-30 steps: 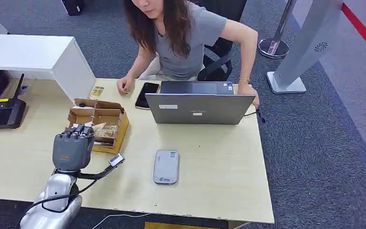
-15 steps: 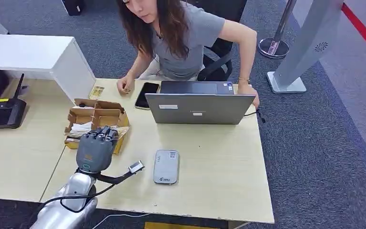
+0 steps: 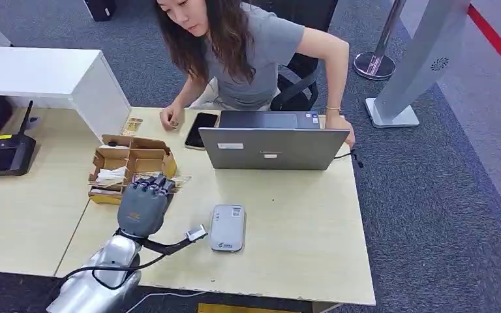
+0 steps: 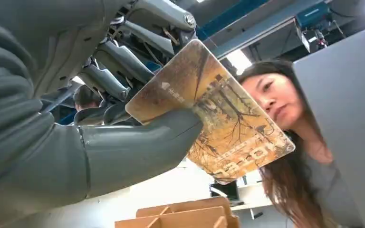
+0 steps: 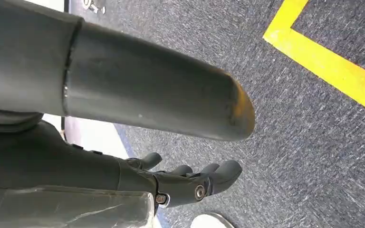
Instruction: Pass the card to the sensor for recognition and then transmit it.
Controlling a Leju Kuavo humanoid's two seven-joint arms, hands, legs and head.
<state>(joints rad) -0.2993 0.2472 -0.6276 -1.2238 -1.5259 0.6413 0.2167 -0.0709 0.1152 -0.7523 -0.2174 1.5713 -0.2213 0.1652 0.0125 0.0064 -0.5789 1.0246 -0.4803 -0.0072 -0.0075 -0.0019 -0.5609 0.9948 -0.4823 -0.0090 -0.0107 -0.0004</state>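
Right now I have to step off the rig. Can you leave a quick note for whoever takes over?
Left hand grips the card between thumb and fingers, raised over the table between the cardboard box and the grey sensor.
Right hand hangs over the carpet, fingers apart, holding nothing.
Done: card picked up.
Left: bring it onto the sensor for reading, then pass it on, likely to the person behind the laptop.

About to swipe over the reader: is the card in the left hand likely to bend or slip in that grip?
The card looks flat and unbent though mostly overhanging the thumb, so probably stiff and light. Its printed face seems glossy and the left hand pinches one end only, so it might pivot or slide if it bumps the card reader.
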